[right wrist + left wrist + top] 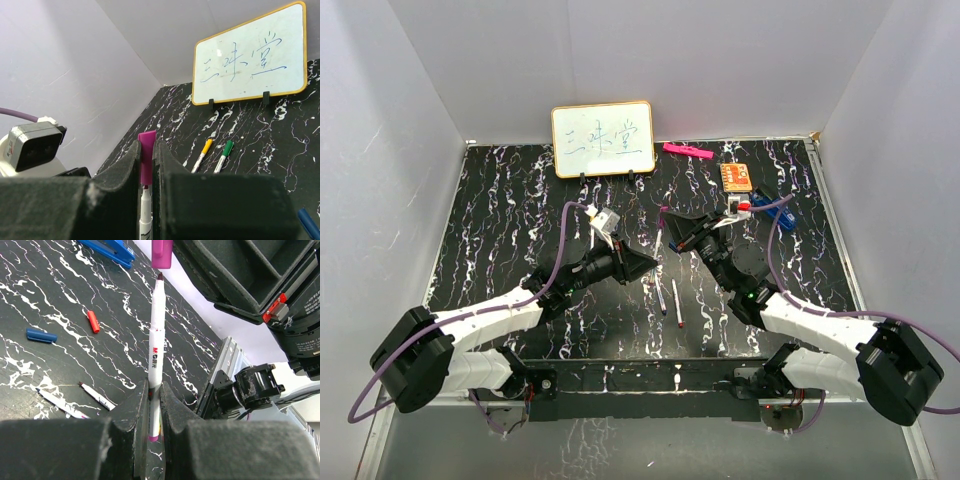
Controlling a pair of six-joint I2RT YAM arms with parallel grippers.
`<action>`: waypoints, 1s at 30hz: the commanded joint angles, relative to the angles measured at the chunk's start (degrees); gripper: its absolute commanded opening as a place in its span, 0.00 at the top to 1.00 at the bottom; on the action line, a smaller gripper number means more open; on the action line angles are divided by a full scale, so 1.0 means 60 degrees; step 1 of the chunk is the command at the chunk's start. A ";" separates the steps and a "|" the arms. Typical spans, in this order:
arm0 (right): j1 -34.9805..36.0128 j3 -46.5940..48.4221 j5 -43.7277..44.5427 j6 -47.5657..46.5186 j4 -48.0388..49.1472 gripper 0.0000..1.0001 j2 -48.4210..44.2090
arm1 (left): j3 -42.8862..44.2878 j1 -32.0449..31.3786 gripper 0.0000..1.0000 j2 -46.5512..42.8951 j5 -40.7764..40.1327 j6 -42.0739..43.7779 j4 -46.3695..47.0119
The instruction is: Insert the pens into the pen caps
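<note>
My left gripper [154, 390] is shut on a white pen [156, 335] with a purple tip, held by its tail end. My right gripper [146, 147] is shut on the purple cap [147, 155], open end toward the pen. In the left wrist view the pen's tip sits just short of the purple cap [162, 252], in line with it. From the top, both grippers [650, 262] [672, 225] meet above the table's middle. Two uncapped pens [97, 395] [60, 403], a red cap [93, 321] and a blue cap [41, 335] lie on the table. A yellow-capped pen [202, 155] and a green-capped pen [223, 155] lie side by side.
A whiteboard [603, 140] stands at the back. A pink marker [687, 150] and an orange card [736, 177] lie at the back right, with a blue object [110, 249] near them. The two loose pens [669, 300] lie between the arms.
</note>
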 commanded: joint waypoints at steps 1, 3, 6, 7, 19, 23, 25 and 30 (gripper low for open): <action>0.0058 -0.0005 -0.0083 0.0043 0.0449 1.00 -0.0071 | -0.0008 -0.0031 1.00 -0.0196 -0.0119 0.0092 0.0289; 0.0070 -0.0018 -0.0111 0.0071 0.0439 1.00 -0.0057 | 0.0003 -0.0031 1.00 -0.0178 -0.0132 0.0071 0.0310; 0.0067 -0.0022 -0.0165 0.0135 0.0417 1.00 -0.0008 | 0.0028 -0.0031 1.00 -0.0159 -0.0139 0.0076 0.0337; 0.0079 -0.0022 -0.0180 0.0145 0.0417 1.00 0.0017 | 0.0025 -0.0024 1.00 -0.0149 -0.0134 0.0080 0.0337; 0.0161 -0.0043 -0.0262 0.0250 0.0413 1.00 0.0222 | -0.0025 -0.0029 1.00 -0.0216 -0.0195 0.0066 0.0360; 0.0194 -0.0091 -0.0264 0.0278 0.0356 1.00 0.0198 | -0.0103 -0.0031 1.00 -0.0335 -0.0365 0.0052 0.0409; 0.0217 -0.0102 -0.0304 0.0305 0.0297 1.00 0.0193 | -0.0120 -0.0026 1.00 -0.0385 -0.0503 0.0071 0.0436; 0.0275 -0.0139 -0.0489 0.0385 0.0160 1.00 0.0227 | -0.0084 -0.0031 1.00 -0.0377 -0.0966 0.0199 0.0508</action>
